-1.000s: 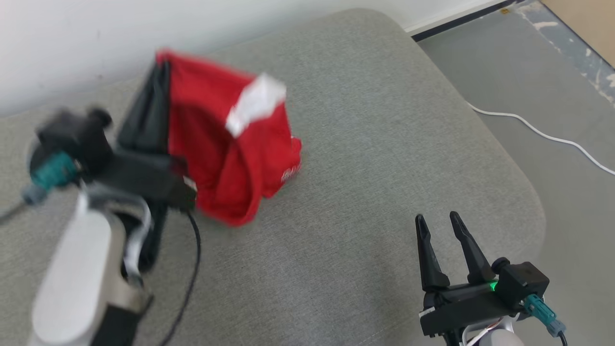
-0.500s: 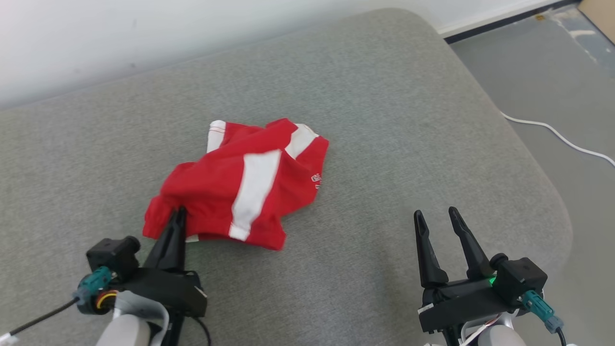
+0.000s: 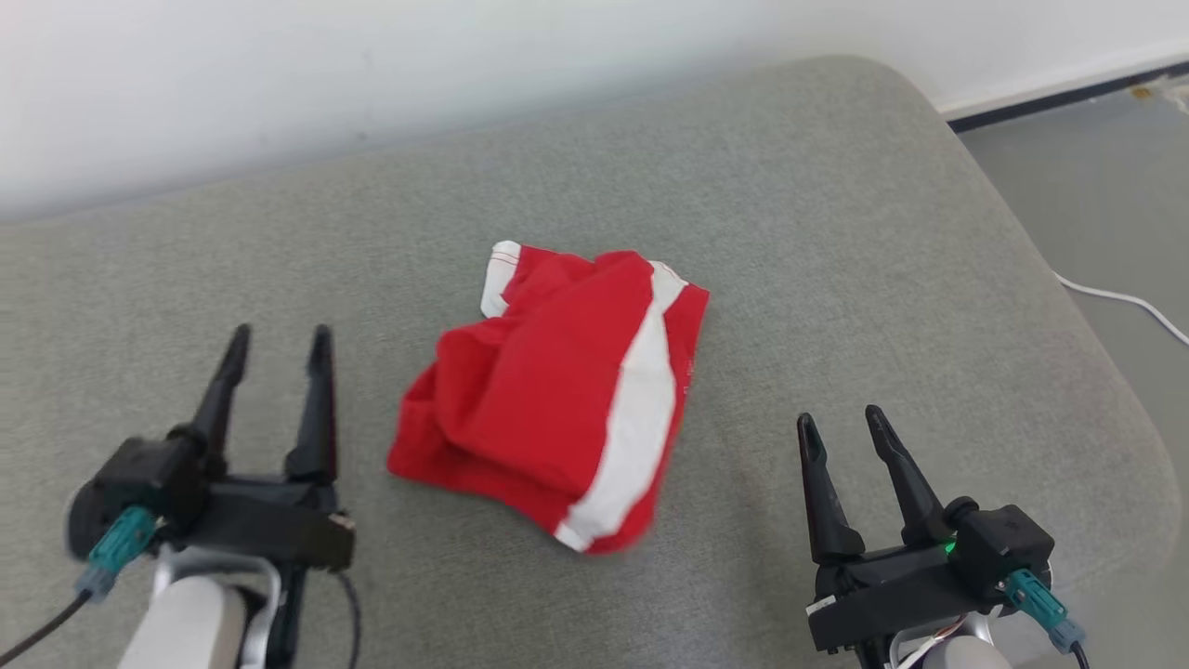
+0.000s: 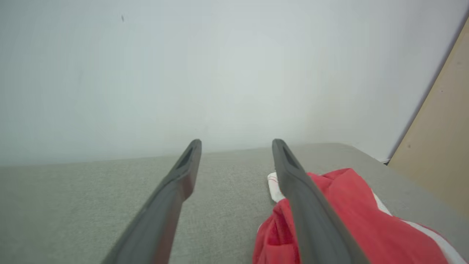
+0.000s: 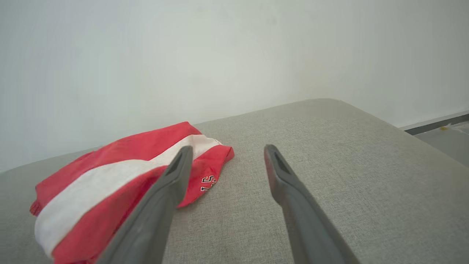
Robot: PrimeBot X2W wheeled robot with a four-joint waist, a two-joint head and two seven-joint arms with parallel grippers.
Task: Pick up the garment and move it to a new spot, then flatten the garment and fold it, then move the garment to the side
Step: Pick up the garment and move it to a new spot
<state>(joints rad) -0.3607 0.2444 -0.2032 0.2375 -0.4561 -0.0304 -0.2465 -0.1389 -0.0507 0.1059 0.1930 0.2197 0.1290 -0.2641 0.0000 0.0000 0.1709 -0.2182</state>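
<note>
surface: grey fabric cushion against a white wall | red garment: white-striped, crumpled mid-cushion, between the two grippers, touching neither | left gripper: fingers spread wide, empty, near the garment's left edge | right gripper: fingers spread wide, empty, off its right edge

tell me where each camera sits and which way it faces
Head view: on the robot's head, looking forward and down at the red garment on the grey cushion; open left hand and right hand show.
Left wrist view: on the left wrist, looking along the left hand toward the white wall; garment at right.
Right wrist view: on the right wrist, looking along the right hand toward that wall; garment at left.
Shared: both wrist views show garment, cushion, wall.
</note>
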